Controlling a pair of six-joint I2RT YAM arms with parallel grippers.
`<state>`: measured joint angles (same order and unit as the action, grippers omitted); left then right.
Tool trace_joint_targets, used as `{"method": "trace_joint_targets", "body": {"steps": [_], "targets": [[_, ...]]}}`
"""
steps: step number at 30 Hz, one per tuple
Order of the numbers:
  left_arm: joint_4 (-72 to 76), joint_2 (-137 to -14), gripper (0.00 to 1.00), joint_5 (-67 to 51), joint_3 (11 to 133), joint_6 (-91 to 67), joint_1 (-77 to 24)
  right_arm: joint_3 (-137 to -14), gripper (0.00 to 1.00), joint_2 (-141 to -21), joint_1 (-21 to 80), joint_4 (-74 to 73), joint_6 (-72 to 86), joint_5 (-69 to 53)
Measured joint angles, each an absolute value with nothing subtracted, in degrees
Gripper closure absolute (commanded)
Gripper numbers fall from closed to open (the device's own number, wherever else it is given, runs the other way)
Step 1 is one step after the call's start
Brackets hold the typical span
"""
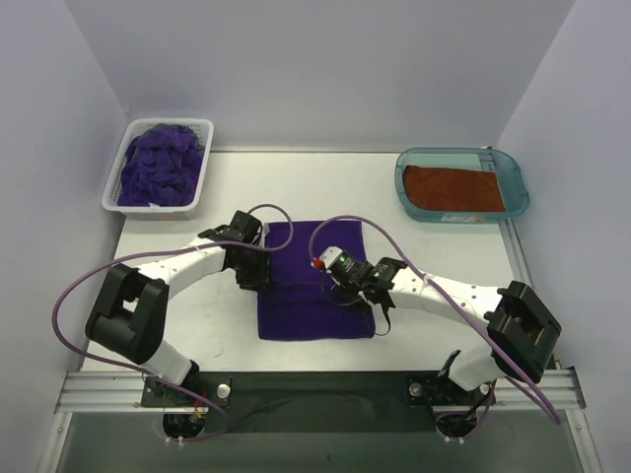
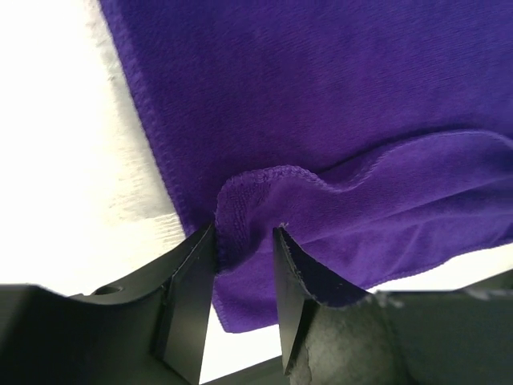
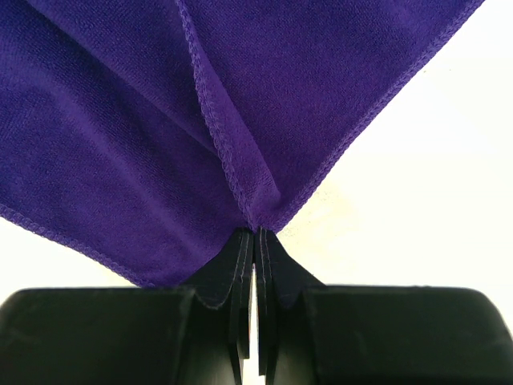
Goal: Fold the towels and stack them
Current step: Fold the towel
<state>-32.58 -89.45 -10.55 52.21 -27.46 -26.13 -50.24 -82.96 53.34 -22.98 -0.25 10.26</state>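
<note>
Left hand [image 2: 244, 241]: part open around the purple towel [image 2: 321, 96]. A folded, stitched hem sits between the two fingers [image 2: 192, 273] and cloth fills the gap. In the top view this hand [image 1: 254, 271] is at the towel's left edge, centre-left of the frame.

Right hand [image 3: 255, 233]: fingers pinched almost together on a corner of the same towel [image 3: 104, 144]. Two hemmed edges converge into the pinch and the cloth fans up and away from it. In the top view this hand [image 1: 320, 261] is at the towel's right edge.

Purple towel [image 1: 315, 305]: lies on the white surface [image 1: 434, 256] at frame centre. Its lower half is flat. Both wrists cover only the sides, so most of the upper half can be seen from above.

Cables [image 1: 59, 305]: purple loops arch from each arm, two of them over the towel's upper edge.

Upper left: white slotted basket [image 1: 202, 168] holds a heap of purple towels [image 1: 160, 163], well apart from the hands.

Upper right: teal tray [image 1: 518, 182] with a rust-orange towel [image 1: 454, 189] lying flat inside it.
</note>
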Motion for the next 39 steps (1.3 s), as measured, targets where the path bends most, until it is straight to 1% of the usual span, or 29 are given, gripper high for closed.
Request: {"method": "trace_joint_targets", "body": {"steps": [7, 29, 39], "targets": [[-32.51, -89.3, 0.56, -11.31, 54.17, -27.24, -26.13, -50.24, 1.0, -82.96, 53.34, -22.98, -0.25, 10.26], [-32.27, -87.02, 0.56, -15.68, 54.26, -26.83, -26.15, -50.13, 1.0, -82.91, 53.34, -22.96, 0.51, 10.28], [-27.99, -86.15, 0.56, -21.06, 53.04, -28.75, -26.5, -50.13, 1.0, -82.89, 53.34, -22.94, 0.84, 10.28]]}}
